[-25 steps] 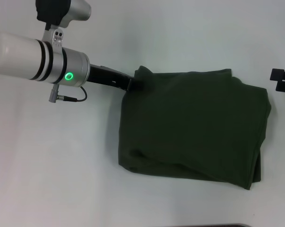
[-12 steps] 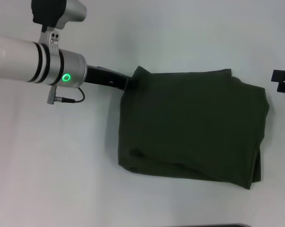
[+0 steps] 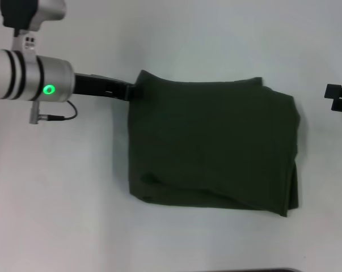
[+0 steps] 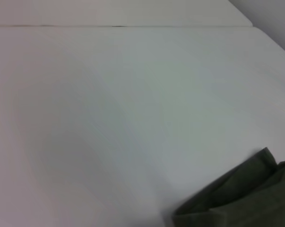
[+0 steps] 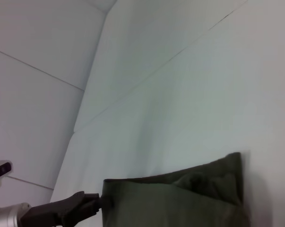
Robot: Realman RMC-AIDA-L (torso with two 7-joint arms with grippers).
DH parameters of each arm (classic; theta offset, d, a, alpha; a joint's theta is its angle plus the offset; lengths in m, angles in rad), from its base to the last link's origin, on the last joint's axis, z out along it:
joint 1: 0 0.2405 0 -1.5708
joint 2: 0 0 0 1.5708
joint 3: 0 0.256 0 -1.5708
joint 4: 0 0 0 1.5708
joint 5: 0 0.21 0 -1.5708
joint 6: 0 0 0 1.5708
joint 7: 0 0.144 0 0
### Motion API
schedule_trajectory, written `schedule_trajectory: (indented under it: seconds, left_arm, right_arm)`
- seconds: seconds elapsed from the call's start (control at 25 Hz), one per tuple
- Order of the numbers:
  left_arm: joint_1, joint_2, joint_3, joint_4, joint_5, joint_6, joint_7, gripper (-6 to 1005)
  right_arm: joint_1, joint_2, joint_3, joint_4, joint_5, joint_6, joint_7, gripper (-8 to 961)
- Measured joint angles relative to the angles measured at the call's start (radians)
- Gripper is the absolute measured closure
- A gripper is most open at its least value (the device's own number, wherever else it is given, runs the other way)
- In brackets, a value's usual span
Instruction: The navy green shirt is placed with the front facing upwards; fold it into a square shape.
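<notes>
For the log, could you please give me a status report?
Left pincer at folded shirt far-left corner. Right pincer parked right. Nothing in the way.

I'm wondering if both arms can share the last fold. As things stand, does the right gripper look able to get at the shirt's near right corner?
Probably yes. The right gripper sits at the table's right edge, apart from the navy green shirt; only bare table lies between. The left gripper is at the far left corner.

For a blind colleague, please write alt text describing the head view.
A navy green shirt, folded into a rough square, lies on a white table. The left gripper holds its far left corner; the right gripper waits at the right edge.
</notes>
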Motion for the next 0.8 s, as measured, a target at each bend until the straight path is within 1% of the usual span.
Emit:
schedule_trajectory:
  seconds: [0.32, 0.56, 0.72, 0.8]
  left_arm:
    - [0.032, 0.043, -0.033, -0.003, 0.005, 0.051, 0.0, 968]
    - [0.071, 0.083, -0.056, -0.034, 0.005, 0.112, 0.007, 943]
    - [0.081, 0.107, -0.077, -0.038, 0.004, 0.141, 0.01, 926]
    - [0.081, 0.107, -0.077, -0.038, 0.004, 0.141, 0.01, 918]
  right_arm:
    - [0.011, 0.003, -0.007, 0.006, 0.0, 0.0, 0.0, 96]
    - [0.019, 0.003, -0.008, 0.006, 0.0, -0.002, 0.002, 95]
    - [0.028, 0.006, -0.01, 0.006, 0.0, -0.002, 0.0, 95]
    - [0.033, 0.007, -0.011, 0.006, -0.001, -0.002, 0.0, 95]
